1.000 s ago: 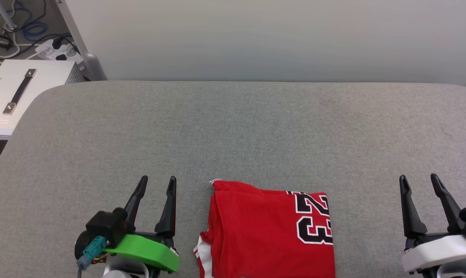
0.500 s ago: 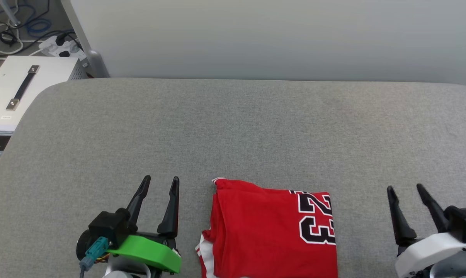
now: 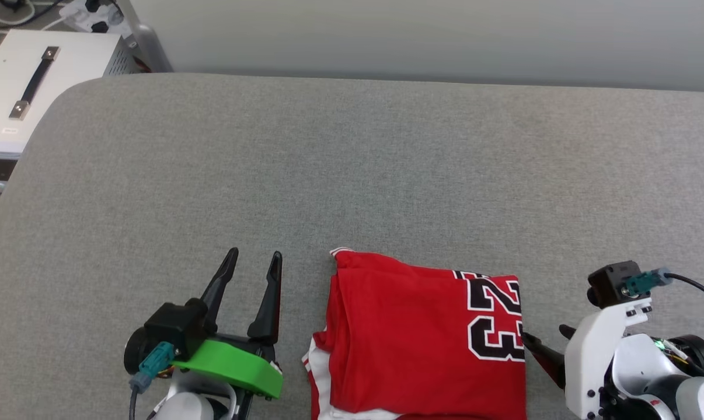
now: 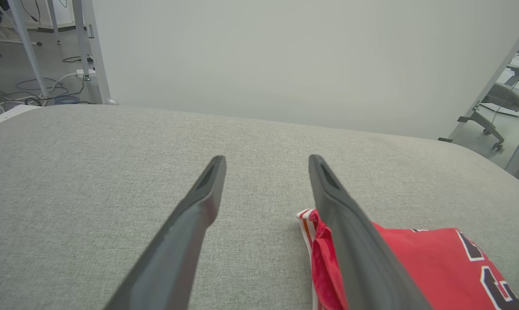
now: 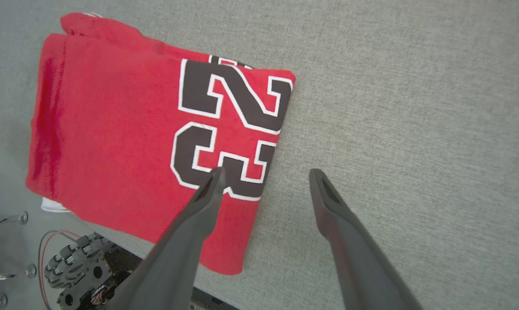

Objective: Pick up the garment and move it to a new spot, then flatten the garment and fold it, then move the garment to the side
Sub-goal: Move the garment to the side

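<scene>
The garment (image 3: 410, 338) lies folded into a red rectangle near the front edge of the grey padded table (image 3: 352, 163), its black "23" along the right side. My left gripper (image 3: 254, 254) hovers open just left of the garment, fingers pointing away from me. In the left wrist view the left gripper (image 4: 266, 158) is empty, with the garment (image 4: 418, 262) beside its right finger. My right gripper (image 3: 543, 333) is turned toward the garment's right edge. In the right wrist view the right gripper (image 5: 266, 171) is open above that edge of the garment (image 5: 113, 142), one finger over the "3" and the other over bare table.
A white box with a black handle (image 3: 31, 87) stands off the table's back left corner, beside a power strip (image 3: 92, 9). A pale wall runs behind the table. My wheeled base (image 5: 74, 267) shows below the table's front edge. An office chair (image 4: 507, 97) is at the far right.
The head camera has tilted down. My right arm has swung in from the far right and turned, so its open fingers now point at the garment's right edge. The left gripper and garment stayed put.
</scene>
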### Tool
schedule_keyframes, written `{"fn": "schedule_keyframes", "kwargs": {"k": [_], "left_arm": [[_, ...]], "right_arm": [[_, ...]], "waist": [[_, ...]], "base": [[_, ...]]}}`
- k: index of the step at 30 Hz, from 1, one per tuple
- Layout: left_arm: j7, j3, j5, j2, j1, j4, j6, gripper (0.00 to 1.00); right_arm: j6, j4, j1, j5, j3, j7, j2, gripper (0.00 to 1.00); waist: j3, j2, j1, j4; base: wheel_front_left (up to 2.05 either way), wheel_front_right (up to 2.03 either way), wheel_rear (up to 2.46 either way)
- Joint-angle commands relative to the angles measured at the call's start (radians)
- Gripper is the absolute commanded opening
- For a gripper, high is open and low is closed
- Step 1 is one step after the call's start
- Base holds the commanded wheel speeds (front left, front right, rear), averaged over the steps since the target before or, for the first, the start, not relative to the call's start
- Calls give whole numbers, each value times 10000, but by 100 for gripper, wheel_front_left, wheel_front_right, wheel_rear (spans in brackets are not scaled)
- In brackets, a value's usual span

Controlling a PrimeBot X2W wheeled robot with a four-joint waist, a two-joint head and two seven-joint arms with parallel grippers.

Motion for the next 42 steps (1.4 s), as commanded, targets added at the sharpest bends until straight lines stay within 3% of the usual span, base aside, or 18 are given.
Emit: {"fn": "schedule_keyframes", "kwargs": {"k": [1,8,18,19,20,21,33,42], "left_arm": [[-57,-47,46,-3,-260,4,-29,100],[-57,-234,49,-11,-652,80,-29,100],[-57,-402,1,-54,-911,176,-29,100],[-57,-414,-3,-57,-924,189,-29,100],[-57,-426,-9,-61,-935,203,-29,100],[-57,-436,-13,-64,-938,219,-29,100],[-57,-596,-105,270,-686,480,-29,100],[-57,-927,-212,497,-460,507,-29,100]], "right_arm": [[-7,87,-225,-248,2,262,32,100],[-7,972,-764,-626,36,1107,609,100],[-7,2258,-847,-824,174,1286,962,100],[-7,2342,-835,-788,232,1290,956,84],[-7,2436,-835,-774,265,1230,938,20],[-7,2502,-835,-770,373,1189,869,0],[-7,2553,-1216,-546,1232,-891,-174,0],[-7,1574,-1499,-611,2625,-1614,-2427,0]], "waist": [[379,0,0,276],[855,0,0,687],[1187,0,0,1094],[1192,0,0,1114],[1192,0,0,1133],[1180,0,0,1145],[260,0,0,733],[-161,0,0,-108]], "base": [[0,0,0],[0,0,0],[0,0,0],[0,0,0],[0,0,0],[0,0,0],[0,0,0],[0,0,0]]}}
